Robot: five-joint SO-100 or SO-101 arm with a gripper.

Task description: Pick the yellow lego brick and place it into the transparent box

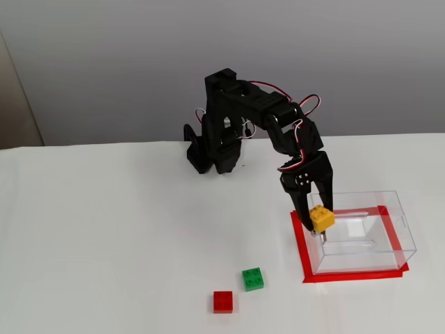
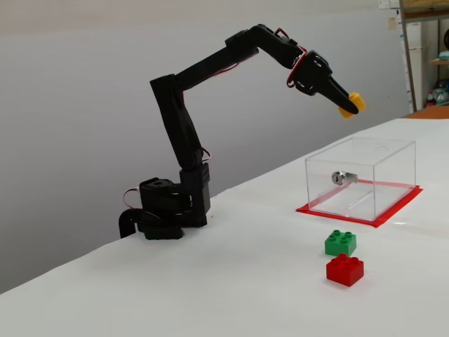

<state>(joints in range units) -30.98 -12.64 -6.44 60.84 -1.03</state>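
The yellow lego brick is in the air, pinched between the fingers of my black gripper, which is shut on it. The brick hangs well above the near-left part of the transparent box. The box stands open-topped on a red mat, with a small metal fitting on its left wall in a fixed view. The box's inside looks bare.
A green brick and a red brick lie on the white table in front of the box. The arm's base stands at the back, near the grey wall.
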